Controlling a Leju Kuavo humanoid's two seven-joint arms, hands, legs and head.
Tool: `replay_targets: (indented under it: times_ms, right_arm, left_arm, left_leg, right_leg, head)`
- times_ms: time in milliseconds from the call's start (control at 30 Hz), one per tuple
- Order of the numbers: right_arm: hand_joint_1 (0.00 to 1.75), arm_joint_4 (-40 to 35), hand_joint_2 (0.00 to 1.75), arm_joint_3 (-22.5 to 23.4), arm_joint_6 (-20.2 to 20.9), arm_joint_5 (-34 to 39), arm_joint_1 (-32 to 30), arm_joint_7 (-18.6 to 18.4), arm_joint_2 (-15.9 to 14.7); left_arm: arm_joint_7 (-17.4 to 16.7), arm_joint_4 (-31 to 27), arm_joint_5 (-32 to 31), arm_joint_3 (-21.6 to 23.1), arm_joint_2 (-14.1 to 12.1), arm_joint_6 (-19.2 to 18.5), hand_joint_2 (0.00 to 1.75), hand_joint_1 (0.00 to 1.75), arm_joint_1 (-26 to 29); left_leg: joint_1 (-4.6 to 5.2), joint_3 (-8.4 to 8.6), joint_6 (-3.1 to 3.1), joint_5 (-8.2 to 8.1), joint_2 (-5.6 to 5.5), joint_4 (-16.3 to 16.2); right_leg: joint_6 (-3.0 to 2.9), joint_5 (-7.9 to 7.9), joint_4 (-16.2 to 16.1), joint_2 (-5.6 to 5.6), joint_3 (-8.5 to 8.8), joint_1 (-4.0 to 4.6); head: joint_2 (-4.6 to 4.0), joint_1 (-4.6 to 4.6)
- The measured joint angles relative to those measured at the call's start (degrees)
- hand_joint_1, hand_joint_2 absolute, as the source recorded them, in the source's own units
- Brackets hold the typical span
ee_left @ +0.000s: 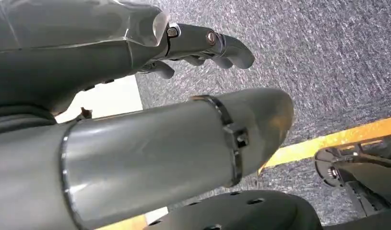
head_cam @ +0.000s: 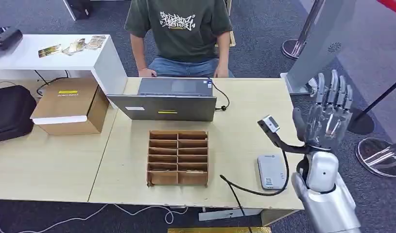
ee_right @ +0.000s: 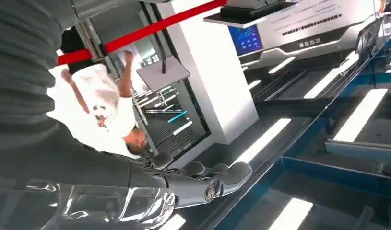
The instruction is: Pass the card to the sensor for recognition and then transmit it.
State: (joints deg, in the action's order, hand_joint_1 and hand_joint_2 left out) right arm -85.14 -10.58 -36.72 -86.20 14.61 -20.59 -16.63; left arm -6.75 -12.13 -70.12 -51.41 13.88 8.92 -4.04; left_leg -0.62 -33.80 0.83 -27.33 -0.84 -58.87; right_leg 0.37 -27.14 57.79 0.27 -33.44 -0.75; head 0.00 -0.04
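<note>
The right hand was raised beside the counter's right edge, palm upright, fingers released and extended, grasping nothing. This posture probably served as a ready position for receiving a card, since it stood near the flat grey reader lying on the counter.

The left hand hung low over the carpet, fingers loosely released, nothing in them.

No card was held. Several cards lay on the white shelf at the far left, well apart from the reader; they appeared thin, flat and printed, detail too small to read. Whether one of these was the task's card could not be confirmed.

A cardboard divider tray sat mid-counter, presumably for sorting. A seated person faced the laptop.
</note>
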Motion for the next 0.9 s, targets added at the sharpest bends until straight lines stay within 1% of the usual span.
replay_targets:
  times_ms: [67, 133, 167, 233, 333, 567, 633, 667, 700, 733, 767, 900]
  right_arm:
    - [0.0, -3.0, 1.75, 0.9, -0.1, 0.0, -3.4, 0.4, -0.5]
    - [0.0, -5.6, 1.75, 2.3, -0.4, 0.0, -7.3, 2.2, -0.4]
    - [0.0, -6.9, 1.75, 3.3, -0.5, 0.0, -9.1, 3.8, -0.2]
    - [0.0, -8.9, 1.75, 5.1, -0.5, 0.0, -12.5, 6.7, 0.8]
    - [0.0, -12.3, 1.75, 8.4, -0.5, 0.0, -18.0, 11.4, 4.0]
    - [0.0, -12.3, 1.75, 8.4, -0.5, 0.0, -18.1, 11.4, 4.0]
    - [0.0, -12.6, 1.75, 8.7, -0.5, 0.0, -18.5, 11.9, 4.4]
    - [0.0, -15.4, 1.75, 10.8, -0.2, 0.0, -22.8, 14.2, 7.7]
    - [0.0, -15.7, 1.75, 11.0, 0.0, 0.0, -23.5, 14.3, 8.2]
    - [0.0, -18.1, 1.75, 11.8, 1.6, 0.0, -26.9, 15.0, 11.1]
    - [0.0, -20.7, 1.75, 11.7, 4.3, 0.0, -31.0, 12.5, 13.6]
    - [0.0, -22.7, 1.75, 11.6, 5.8, 0.0, -33.3, 11.5, 14.6]
  left_arm:
    - [0.1, 0.0, 0.3, 0.0, 0.0, 0.0, 0.0, 0.0, 0.0]
    - [0.1, 0.0, 0.4, -0.1, 0.0, 0.0, 0.0, 0.0, 0.1]
    - [0.1, 0.0, 0.5, -0.2, 0.0, 0.0, 0.0, 0.0, 0.1]
    - [0.1, 0.0, 0.5, -0.5, 0.0, 0.0, 0.0, 0.0, 0.1]
    - [0.1, 0.0, 0.9, -0.6, 0.0, 0.0, 0.0, 0.0, 0.2]
    - [0.1, 0.0, 0.9, -0.6, 0.0, 0.0, 0.0, 0.0, 0.2]
    - [0.0, 0.0, 0.9, -0.7, 0.0, 0.0, 0.0, 0.0, 0.2]
    - [-0.1, 0.0, 1.3, -0.9, 0.0, 0.0, 0.0, 0.0, 0.2]
    - [-0.1, 0.0, 1.4, -0.9, 0.0, 0.0, 0.0, 0.0, 0.2]
    - [-0.3, 0.0, 1.5, -1.0, 0.0, 0.0, 0.0, 0.0, 0.2]
    - [-0.5, 0.0, 1.7, -1.6, 0.0, 0.0, 0.0, 0.0, 0.2]
    - [-0.6, 0.0, 2.1, -1.9, 0.0, 0.0, 0.0, 0.0, 0.2]
  left_leg:
    - [0.0, 0.01, -0.02, -0.02, 0.0, 0.0]
    - [0.0, 0.01, -0.02, -0.03, -0.04, 0.0]
    - [0.0, 0.0, -0.02, -0.05, -0.06, 0.0]
    - [-0.01, 0.0, -0.02, -0.06, -0.05, 0.0]
    - [-0.02, 0.0, 0.02, -0.12, -0.06, 0.0]
    - [-0.02, 0.0, 0.03, -0.13, -0.06, 0.0]
    - [-0.02, 0.0, 0.03, -0.13, -0.06, 0.0]
    - [-0.02, 0.01, 0.05, -0.14, -0.03, 0.0]
    - [-0.02, 0.01, 0.05, -0.14, -0.03, 0.0]
    - [-0.02, 0.02, 0.05, -0.14, -0.03, 0.0]
    - [-0.01, 0.01, 0.04, -0.15, -0.03, 0.0]
    - [0.0, 0.02, 0.02, -0.17, -0.01, 0.0]
  right_leg:
    - [0.0, -0.02, 0.0, -0.01, 0.01, 0.0]
    - [0.0, -0.08, 0.0, -0.05, 0.02, 0.0]
    - [0.0, -0.08, 0.0, -0.05, 0.03, 0.0]
    - [0.0, -0.09, 0.0, -0.05, 0.02, 0.01]
    - [-0.04, -0.14, 0.0, -0.07, 0.02, 0.01]
    - [-0.04, -0.14, 0.0, -0.07, 0.02, 0.01]
    - [-0.04, -0.14, 0.0, -0.07, 0.02, 0.01]
    - [-0.04, -0.17, 0.0, -0.04, 0.02, 0.02]
    - [-0.04, -0.18, 0.0, -0.04, 0.02, 0.02]
    - [-0.03, -0.2, 0.0, -0.04, 0.03, 0.02]
    - [-0.02, -0.2, 0.0, -0.04, 0.04, 0.01]
    - [-0.02, -0.2, 0.0, -0.03, 0.04, 0.0]
  head:
    - [0.0, 0.02]
    - [-0.02, 0.0]
    - [0.0, -0.02]
    - [-0.02, 0.0]
    - [-0.02, 0.0]
    - [-0.02, 0.0]
    - [0.0, -0.02]
    - [-0.02, 0.0]
    - [0.0, 0.0]
    - [-0.02, 0.0]
    - [-0.02, 0.0]
    - [0.0, 0.0]
